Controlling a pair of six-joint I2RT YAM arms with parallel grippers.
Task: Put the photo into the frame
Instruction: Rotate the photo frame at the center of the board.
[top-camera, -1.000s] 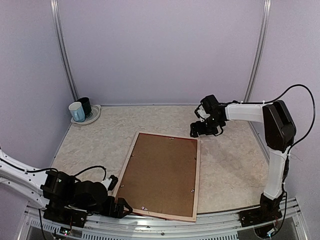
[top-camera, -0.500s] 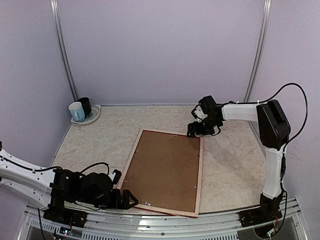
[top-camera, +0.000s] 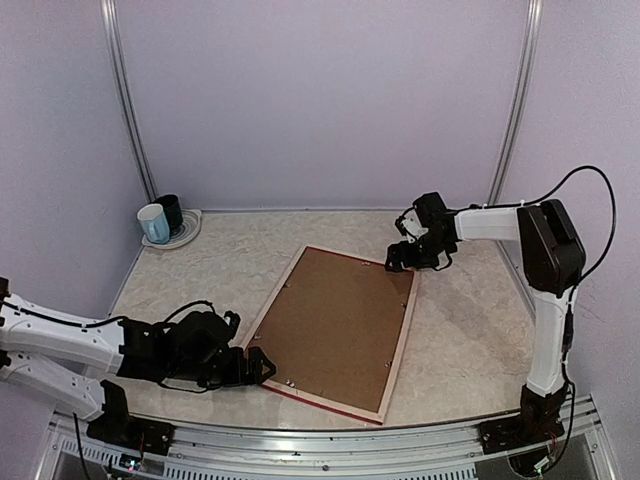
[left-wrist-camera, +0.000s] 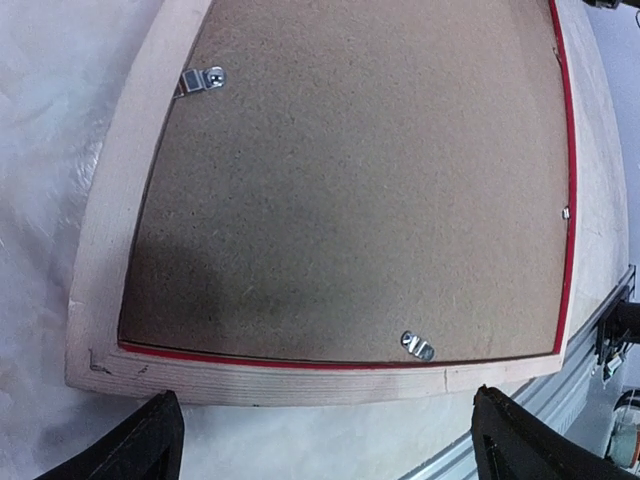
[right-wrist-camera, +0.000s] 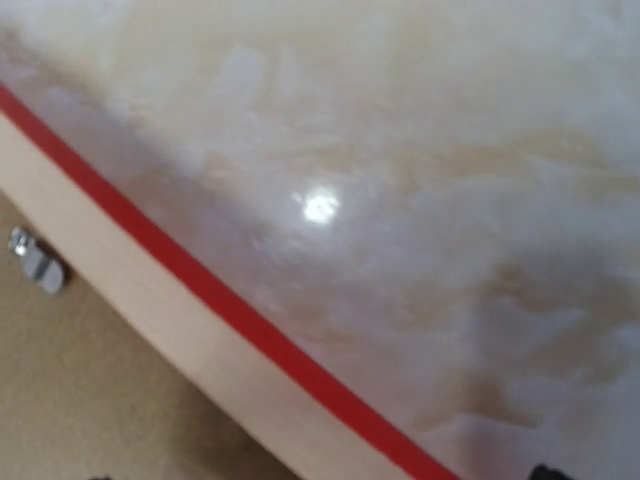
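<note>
Pale wood frame (top-camera: 399, 345) lies face down on the table (top-camera: 470, 330), brown backing board (top-camera: 335, 320) up. The left gripper (top-camera: 256, 366) gapes wide, the frame's near corner just ahead of its fingers (left-wrist-camera: 150, 440), being pushed by them. The right gripper (top-camera: 400, 258), jaws apart, sits at the far corner; contact unclear.

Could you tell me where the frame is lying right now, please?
In the top view, the frame lies back-up mid-table, askew, between the left gripper at its near-left corner and the right gripper at its far-right corner.
</note>
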